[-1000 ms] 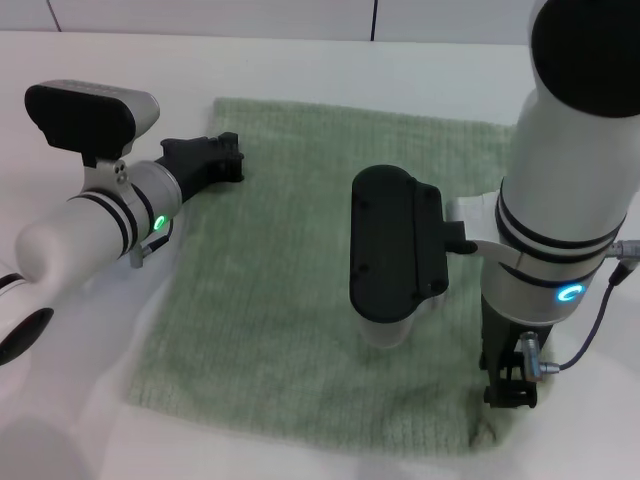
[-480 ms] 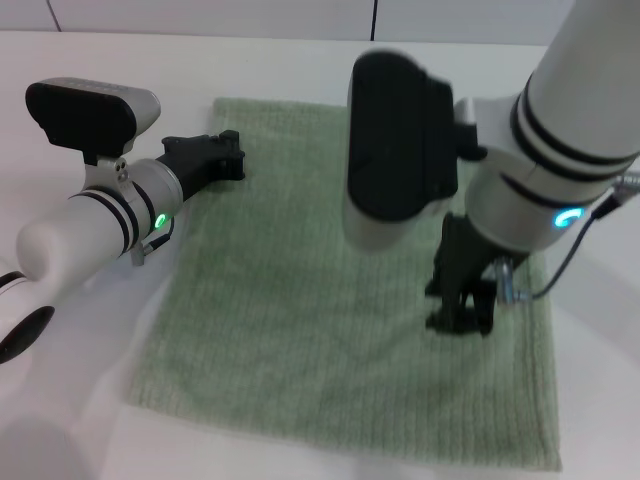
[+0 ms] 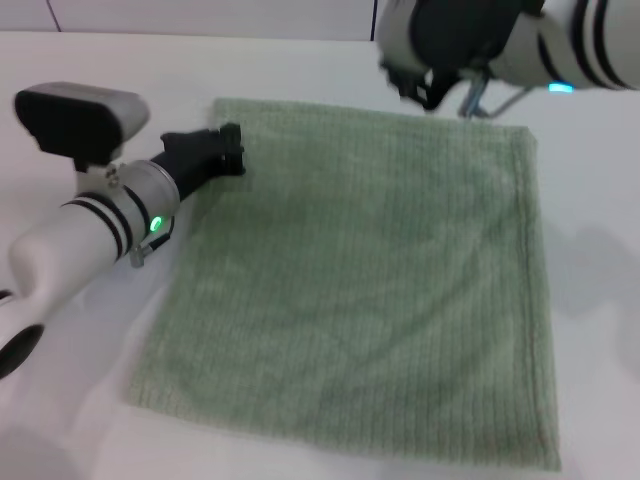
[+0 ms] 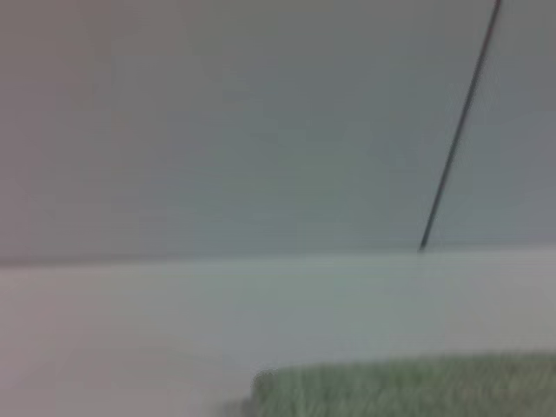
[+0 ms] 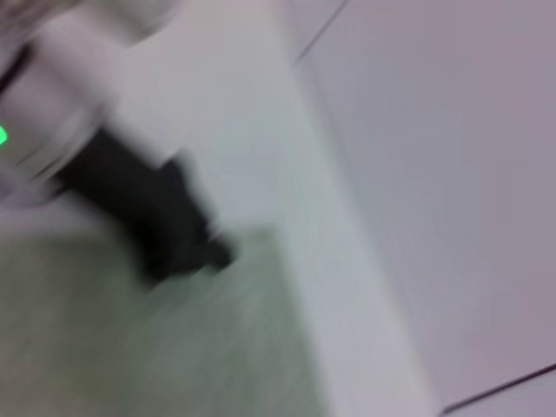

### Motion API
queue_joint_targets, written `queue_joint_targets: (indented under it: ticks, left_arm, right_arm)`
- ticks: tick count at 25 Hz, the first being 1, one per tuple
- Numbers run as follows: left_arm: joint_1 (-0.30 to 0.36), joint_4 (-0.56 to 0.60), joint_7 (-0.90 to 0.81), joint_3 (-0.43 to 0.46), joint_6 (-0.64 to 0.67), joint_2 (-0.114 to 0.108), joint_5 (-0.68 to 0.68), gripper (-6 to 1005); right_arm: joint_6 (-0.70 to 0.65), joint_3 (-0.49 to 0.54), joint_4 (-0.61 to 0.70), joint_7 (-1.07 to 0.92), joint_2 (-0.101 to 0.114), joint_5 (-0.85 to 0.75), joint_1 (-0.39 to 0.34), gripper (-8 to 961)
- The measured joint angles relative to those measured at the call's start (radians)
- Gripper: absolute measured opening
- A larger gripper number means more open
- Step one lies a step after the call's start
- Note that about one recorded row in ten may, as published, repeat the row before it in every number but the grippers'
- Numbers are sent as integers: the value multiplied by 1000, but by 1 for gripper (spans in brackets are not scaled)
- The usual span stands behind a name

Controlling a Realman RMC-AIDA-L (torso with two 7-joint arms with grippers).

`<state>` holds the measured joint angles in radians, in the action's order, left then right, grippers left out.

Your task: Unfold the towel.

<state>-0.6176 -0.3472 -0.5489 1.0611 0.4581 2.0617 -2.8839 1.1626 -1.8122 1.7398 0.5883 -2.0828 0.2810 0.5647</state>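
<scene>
The towel [image 3: 360, 280] is a large pale sage-green terry cloth lying spread out flat on the white table. My left gripper [image 3: 230, 158] is at the towel's far left edge, just below the far left corner, and looks shut on that edge. My right gripper [image 3: 428, 88] is raised above the towel's far edge and is blurred. In the left wrist view a strip of the towel [image 4: 408, 387] shows below the wall. The right wrist view shows the left gripper [image 5: 204, 254] at the towel's [image 5: 174, 347] edge.
The white table [image 3: 600, 300] surrounds the towel on all sides. A pale wall with a dark seam [image 4: 456, 130] rises behind the table's far edge.
My right arm has lifted from the towel's near right corner and swung up to the far edge. The towel now lies fully flat. The left gripper has stayed at the far left edge.
</scene>
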Motion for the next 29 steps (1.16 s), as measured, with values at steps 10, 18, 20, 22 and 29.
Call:
queue_joint_targets:
  ticks: [10, 18, 20, 22, 29]
  left_arm:
    - [180, 3, 104, 152, 595, 3, 3, 13]
    - [211, 7, 88, 172, 690, -2, 3, 132]
    - [214, 7, 87, 177, 696, -2, 3, 173]
    - [214, 7, 87, 177, 696, -2, 3, 214]
    - [229, 9, 92, 211, 726, -2, 3, 453]
  right_arm:
    - [-930, -59, -147, 27, -8, 89, -308, 272]
    - [-1217, -102, -307, -129, -6, 96, -299, 273]
    - [-1282, -95, -325, -164, -5, 96, -310, 472]
    - [-1403, -98, -354, -181, -5, 96, -342, 472]
    - [-1903, -157, -556, -212, -5, 95, -426, 472]
